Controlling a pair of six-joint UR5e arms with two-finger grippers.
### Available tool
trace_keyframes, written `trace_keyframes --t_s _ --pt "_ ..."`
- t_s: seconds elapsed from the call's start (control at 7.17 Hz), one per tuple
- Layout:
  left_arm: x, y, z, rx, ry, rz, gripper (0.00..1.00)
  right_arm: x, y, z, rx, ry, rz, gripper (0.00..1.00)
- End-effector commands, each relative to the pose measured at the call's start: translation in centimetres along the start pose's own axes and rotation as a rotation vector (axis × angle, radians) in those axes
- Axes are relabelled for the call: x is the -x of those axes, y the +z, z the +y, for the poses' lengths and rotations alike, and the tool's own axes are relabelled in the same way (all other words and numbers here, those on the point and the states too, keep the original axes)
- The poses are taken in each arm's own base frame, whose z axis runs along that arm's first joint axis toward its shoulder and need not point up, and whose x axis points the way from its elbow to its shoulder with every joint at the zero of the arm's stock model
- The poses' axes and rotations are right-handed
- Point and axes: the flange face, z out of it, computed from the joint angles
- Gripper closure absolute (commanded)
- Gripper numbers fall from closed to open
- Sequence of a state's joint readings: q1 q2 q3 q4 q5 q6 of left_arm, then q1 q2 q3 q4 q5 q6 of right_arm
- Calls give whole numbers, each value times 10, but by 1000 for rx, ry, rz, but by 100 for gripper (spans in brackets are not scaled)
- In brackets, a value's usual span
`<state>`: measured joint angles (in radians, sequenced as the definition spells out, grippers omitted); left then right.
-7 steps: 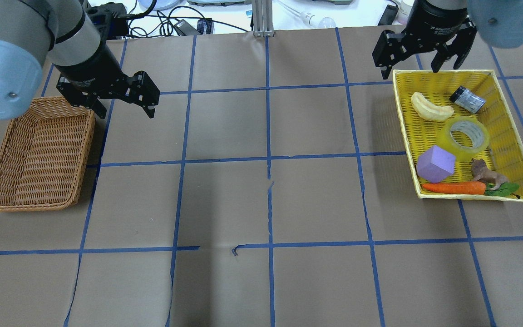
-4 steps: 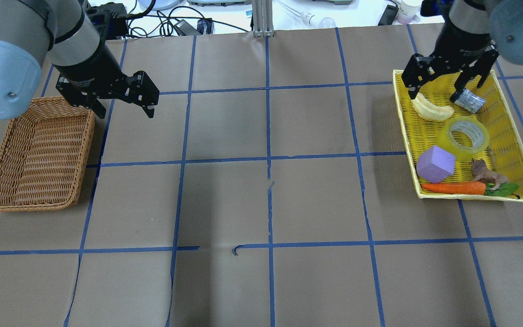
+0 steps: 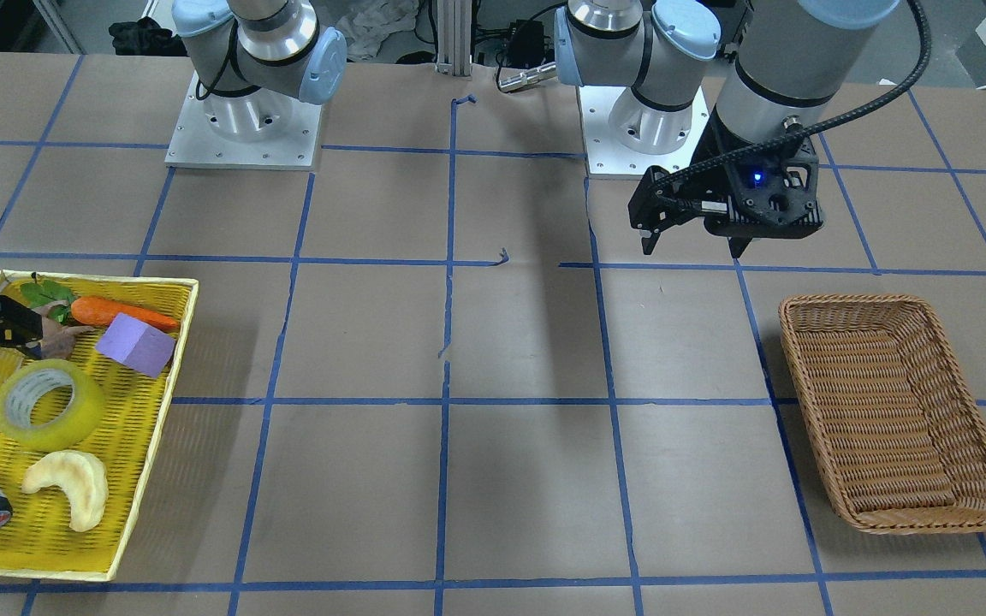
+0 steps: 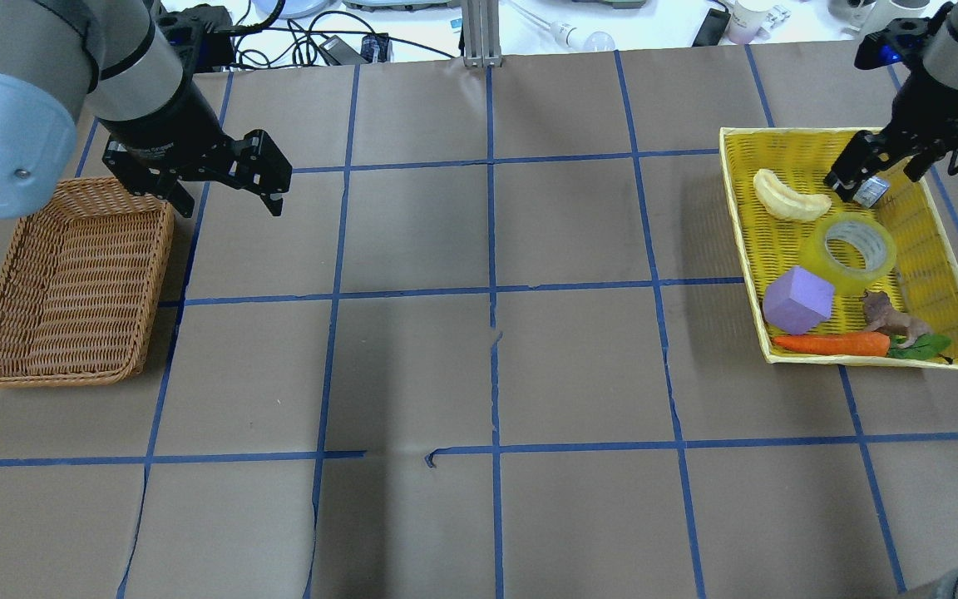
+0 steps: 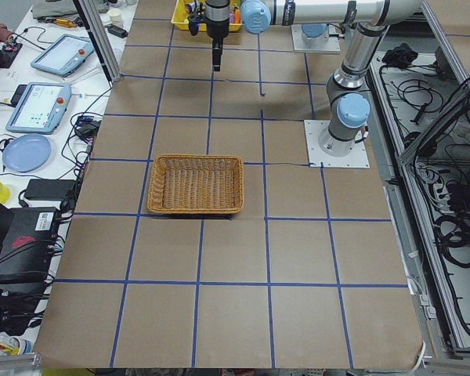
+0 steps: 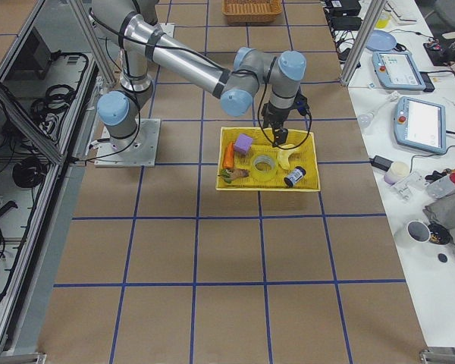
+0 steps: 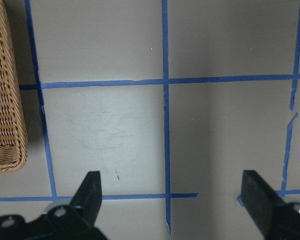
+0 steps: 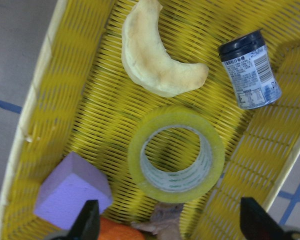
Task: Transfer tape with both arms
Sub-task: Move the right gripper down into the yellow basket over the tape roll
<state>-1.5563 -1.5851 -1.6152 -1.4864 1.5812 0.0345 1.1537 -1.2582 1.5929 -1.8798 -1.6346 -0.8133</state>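
Observation:
The tape (image 4: 851, 246), a yellow translucent roll with a white core, lies flat in the yellow tray (image 4: 741, 241). It also shows in the front view (image 3: 50, 404) and in the right wrist view (image 8: 176, 154), centred between the open fingers. My right gripper (image 4: 878, 176) is open and empty. It hovers over the tray's far part, above the grey can (image 4: 868, 191) and just beyond the tape. My left gripper (image 4: 229, 200) is open and empty above the bare table, next to the far right corner of the wicker basket (image 4: 155, 291).
The tray also holds a pale crescent pastry (image 4: 788, 198), a purple block (image 4: 797, 299), a carrot (image 4: 830, 344) and a small brown toy animal (image 4: 891, 320), all close around the tape. The wicker basket holds nothing. Cables and devices lie beyond the table's far edge.
My right gripper has moved right and down from the tray's far left corner to over the grey can. The left arm has not moved.

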Motion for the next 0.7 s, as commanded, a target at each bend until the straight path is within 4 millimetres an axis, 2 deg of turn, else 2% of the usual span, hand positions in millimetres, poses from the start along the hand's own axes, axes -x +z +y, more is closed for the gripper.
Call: trace_keyframes --t_s 0.0,0.14,0.28,0.42,0.56 --pt "0 0 0 0 0 1 0 -46 44 6 -17 -191 13 0" --pt "0 0 0 0 0 0 0 -54 68 9 -36 -199 30 5" --pt "0 0 0 0 -2 1 0 -52 86 10 -51 -193 50 7" --pt "0 1 0 1 -2 1 0 -49 100 14 -42 -182 34 11" --pt "0 1 0 3 -2 3 0 -53 106 17 -37 -161 25 13"
